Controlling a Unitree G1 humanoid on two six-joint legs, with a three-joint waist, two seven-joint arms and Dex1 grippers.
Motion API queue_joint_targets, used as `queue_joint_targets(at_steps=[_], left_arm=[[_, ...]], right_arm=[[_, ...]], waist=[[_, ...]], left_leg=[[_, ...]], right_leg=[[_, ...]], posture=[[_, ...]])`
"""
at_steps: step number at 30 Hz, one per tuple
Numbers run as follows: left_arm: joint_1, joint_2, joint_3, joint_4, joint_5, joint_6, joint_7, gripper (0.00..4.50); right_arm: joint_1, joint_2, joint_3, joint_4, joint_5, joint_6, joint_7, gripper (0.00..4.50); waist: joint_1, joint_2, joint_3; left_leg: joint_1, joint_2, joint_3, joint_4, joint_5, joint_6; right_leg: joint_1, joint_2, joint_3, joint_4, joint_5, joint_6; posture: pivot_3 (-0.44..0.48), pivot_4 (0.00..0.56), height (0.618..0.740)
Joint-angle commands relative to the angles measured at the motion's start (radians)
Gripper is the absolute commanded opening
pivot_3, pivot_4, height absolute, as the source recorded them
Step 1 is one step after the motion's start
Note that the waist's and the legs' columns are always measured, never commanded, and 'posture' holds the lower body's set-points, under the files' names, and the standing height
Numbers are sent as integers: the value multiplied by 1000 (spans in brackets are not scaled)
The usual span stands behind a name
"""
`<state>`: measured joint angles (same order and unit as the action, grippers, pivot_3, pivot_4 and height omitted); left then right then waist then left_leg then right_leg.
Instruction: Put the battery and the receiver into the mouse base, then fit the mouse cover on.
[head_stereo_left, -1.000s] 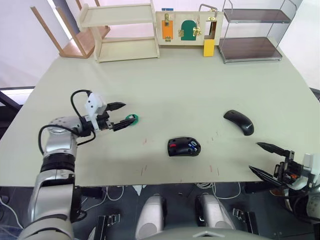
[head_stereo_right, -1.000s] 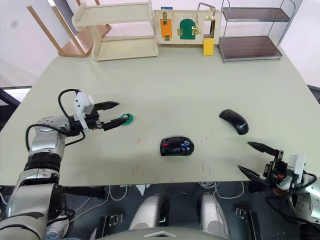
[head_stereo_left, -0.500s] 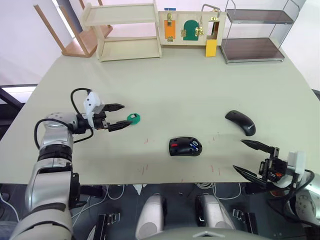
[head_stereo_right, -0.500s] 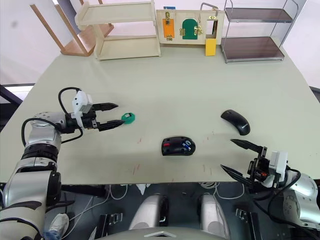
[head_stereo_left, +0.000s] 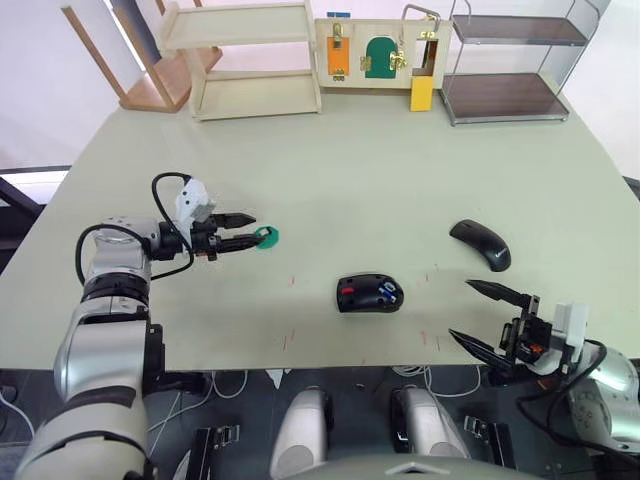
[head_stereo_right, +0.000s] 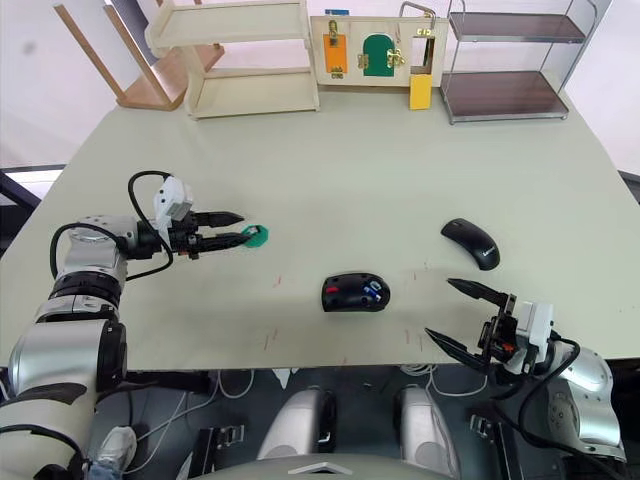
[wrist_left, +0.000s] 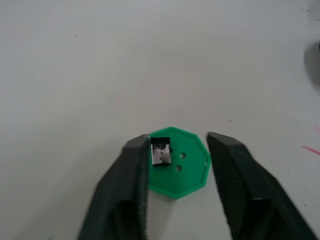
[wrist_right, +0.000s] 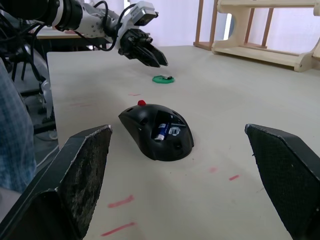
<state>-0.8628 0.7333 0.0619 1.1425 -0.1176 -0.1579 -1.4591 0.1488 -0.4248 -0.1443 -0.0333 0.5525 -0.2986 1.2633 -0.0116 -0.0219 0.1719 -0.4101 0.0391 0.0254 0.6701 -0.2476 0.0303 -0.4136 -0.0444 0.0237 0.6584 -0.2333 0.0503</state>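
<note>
The mouse base (head_stereo_left: 369, 294) lies open near the table's front middle, with the blue battery (wrist_right: 161, 131) in its compartment. To its right rests the glossy mouse cover (head_stereo_left: 480, 244). At the left, a green disc (head_stereo_left: 265, 237) carries the small black and silver receiver (wrist_left: 160, 152). My left gripper (head_stereo_left: 250, 229) reaches over that disc, and its fingers (wrist_left: 135, 170) stand on either side of the receiver. One finger is close beside the receiver and the other is apart from it. My right gripper (head_stereo_left: 462, 310) hangs open at the front right edge, pointing toward the base.
Along the far edge stand a wooden shelf (head_stereo_left: 250, 60), a latch board (head_stereo_left: 380, 55) and a metal rack (head_stereo_left: 510, 60). A wooden chair (head_stereo_left: 130, 70) stands beyond the far left corner. Red marks dot the table near the base.
My left gripper's fingers have drawn closer together around the receiver on the disc. The right gripper has moved left toward the mouse base, staying wide open.
</note>
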Motion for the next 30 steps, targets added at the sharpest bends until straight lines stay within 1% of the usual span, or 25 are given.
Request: queue_joint_targets(at_steps=[1,12,20,30], left_arm=[[-29,16,3,-19,4,13,-9,2035],[-27,15,1,-18,30,5,40,2035],[-16,7,-3,-26,44,-2,66,2035],[-9,2,-6,-22,56,-11,77,2035]], right_arm=[[-6,10,-1,-6,-5,-37,-12,4500],[-8,11,23,-8,-15,-54,-29,4500],[-35,18,37,34,-38,-83,-27,4500],[-49,10,36,50,-28,-90,-30,4500]], waist=[[0,0,0],[1,0,0],[1,0,0],[1,0,0]], left_leg=[[0,0,-1,0,0,0],[-2,0,-2,1,0,0],[-2,0,-3,1,0,0],[-2,0,-3,1,0,0]], right_leg=[[0,0,-1,0,0,0],[0,0,-2,0,0,0],[0,0,-2,0,0,0],[0,0,-2,1,0,0]], posture=[[0,150,740],[0,150,740],[0,150,740],[0,150,740]])
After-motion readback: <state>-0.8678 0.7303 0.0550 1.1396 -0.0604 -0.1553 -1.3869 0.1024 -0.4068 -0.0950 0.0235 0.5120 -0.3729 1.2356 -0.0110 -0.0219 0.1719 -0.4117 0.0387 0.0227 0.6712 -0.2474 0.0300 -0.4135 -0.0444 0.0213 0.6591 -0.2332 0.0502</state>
